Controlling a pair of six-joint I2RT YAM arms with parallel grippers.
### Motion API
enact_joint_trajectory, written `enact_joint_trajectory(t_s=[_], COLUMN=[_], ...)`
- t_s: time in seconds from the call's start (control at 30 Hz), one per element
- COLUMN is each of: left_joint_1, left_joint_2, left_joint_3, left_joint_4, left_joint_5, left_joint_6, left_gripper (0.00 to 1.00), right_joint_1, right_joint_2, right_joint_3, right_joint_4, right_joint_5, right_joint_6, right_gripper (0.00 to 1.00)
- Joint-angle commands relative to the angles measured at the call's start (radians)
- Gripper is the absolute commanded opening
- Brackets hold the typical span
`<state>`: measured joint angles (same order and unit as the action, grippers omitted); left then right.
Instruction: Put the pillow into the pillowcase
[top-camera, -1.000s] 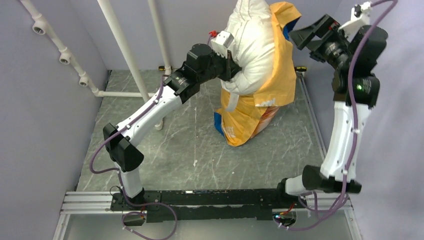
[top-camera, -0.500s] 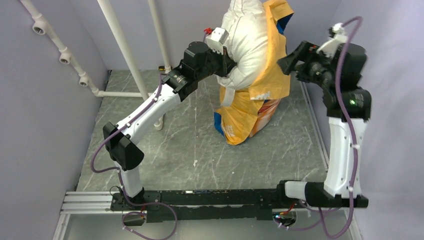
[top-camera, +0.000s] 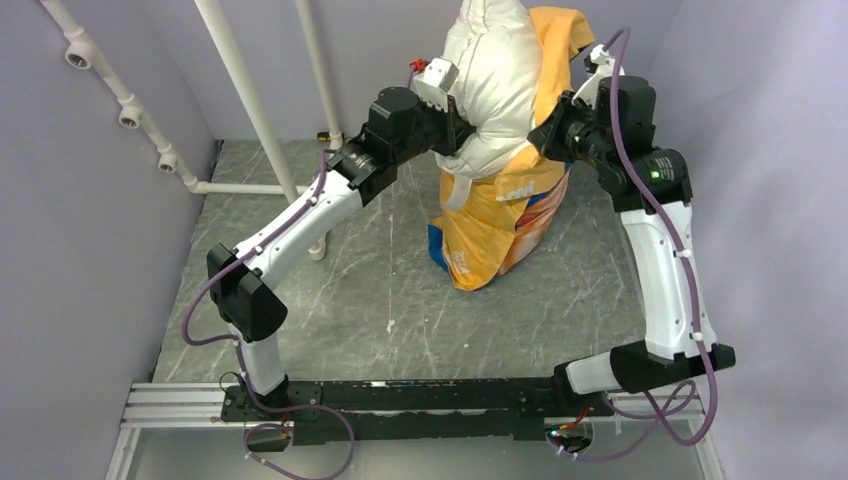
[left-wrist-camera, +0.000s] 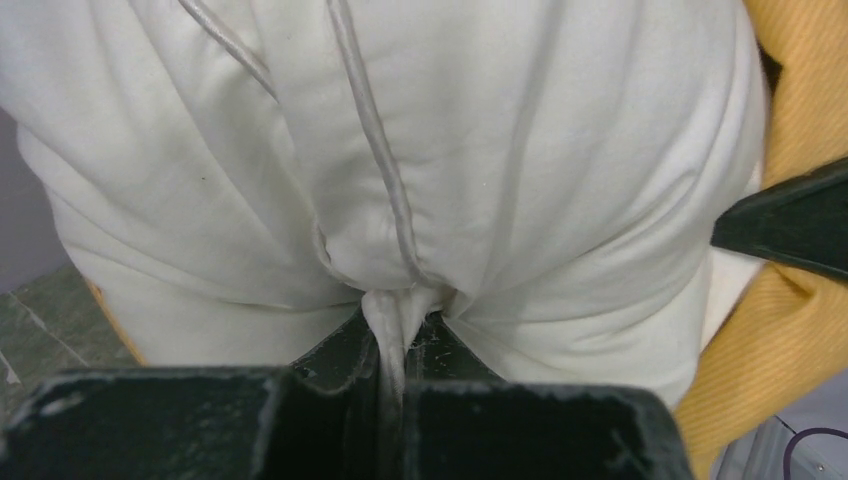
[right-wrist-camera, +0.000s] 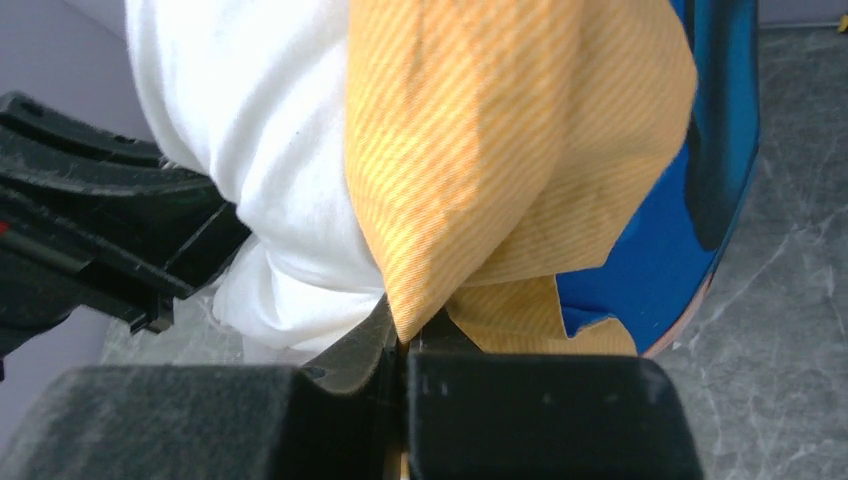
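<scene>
We see the grey marbled table (top-camera: 400, 300) filling the top view, with white pipes (top-camera: 240, 110) standing toward its ten o'clock corner. The left arm (top-camera: 300, 225) reaches from seven o'clock up toward twelve. The right arm (top-camera: 665, 270) rises from five o'clock and bends in toward one. The pillow (top-camera: 495, 70) stands upright at the table's twelve o'clock, its plump white upper half bare and its lower half down inside the case (top-camera: 495, 235). The case turns its orange side with white lettering toward us and shows a blue strip at its seven o'clock corner. Its mouth climbs the pillow's three o'clock flank nearly to the top. The left claw (top-camera: 462, 128) comes at the pillow from nine o'clock. In its wrist view we find the jaws pressed together on a pinch of the pillow's white cloth, right where the piped seam (left-wrist-camera: 375, 150) runs down into them from twelve. The right claw (top-camera: 548, 128) meets the bundle from three o'clock. In its own view the jaws are closed tight on a fold of the case's orange edge, with the pillow at ten o'clock of the pinch and the case's blue side at two. In the left wrist view, a dark part of the right claw shows at three o'clock, just beside the orange cloth.
</scene>
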<state>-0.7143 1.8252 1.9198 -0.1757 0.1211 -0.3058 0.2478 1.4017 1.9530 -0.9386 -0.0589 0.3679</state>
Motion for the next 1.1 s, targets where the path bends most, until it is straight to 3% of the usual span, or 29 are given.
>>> enact_joint_trajectory(t_s=[0.0,0.07,0.17,0.3,0.37,0.53,0.63,0.7,0.8,0.9,1.07], left_joint_1=[-0.017,-0.017,-0.017,-0.017,-0.017,-0.024,-0.025,-0.028,-0.051,-0.065,-0.078], left_joint_2=[0.044,0.037,0.023,-0.015,-0.055,-0.183,-0.247,-0.261,-0.255,-0.258,-0.271], left_joint_3=[-0.02,-0.023,-0.008,0.021,0.0,-0.079,-0.124,-0.124,-0.135,-0.211,-0.424], left_joint_4=[-0.105,-0.087,-0.069,-0.014,0.032,0.097,0.135,0.129,0.123,0.167,0.386], left_joint_5=[0.0,0.007,0.019,0.113,0.182,0.229,0.24,0.264,0.263,0.193,0.15], left_joint_6=[0.045,0.058,0.091,0.135,0.151,0.183,0.179,0.163,0.156,0.113,-0.015], left_gripper=[0.0,0.0,0.0,0.0,0.0,0.0,0.0,0.0,0.0,0.0,0.0], right_joint_1=[0.004,0.001,-0.021,-0.109,-0.177,-0.289,-0.291,-0.292,-0.283,-0.254,-0.145], right_joint_2=[-0.13,-0.161,-0.183,-0.115,-0.057,0.067,0.191,0.243,0.263,0.234,0.194], right_joint_3=[0.0,-0.02,-0.022,0.09,0.181,0.263,0.488,0.538,0.521,0.445,0.301], right_joint_4=[0.109,0.154,0.21,0.297,0.38,0.834,0.808,0.883,0.962,0.92,0.803], right_joint_5=[-0.207,-0.348,-0.42,-0.545,-0.653,-0.895,-0.907,-0.926,-0.947,-0.958,-0.973], right_joint_6=[-0.073,-0.086,-0.059,0.03,0.124,0.528,0.571,0.663,0.731,0.684,0.598], right_gripper=[0.0,0.0,0.0,0.0,0.0,0.0,0.0,0.0,0.0,0.0,0.0])
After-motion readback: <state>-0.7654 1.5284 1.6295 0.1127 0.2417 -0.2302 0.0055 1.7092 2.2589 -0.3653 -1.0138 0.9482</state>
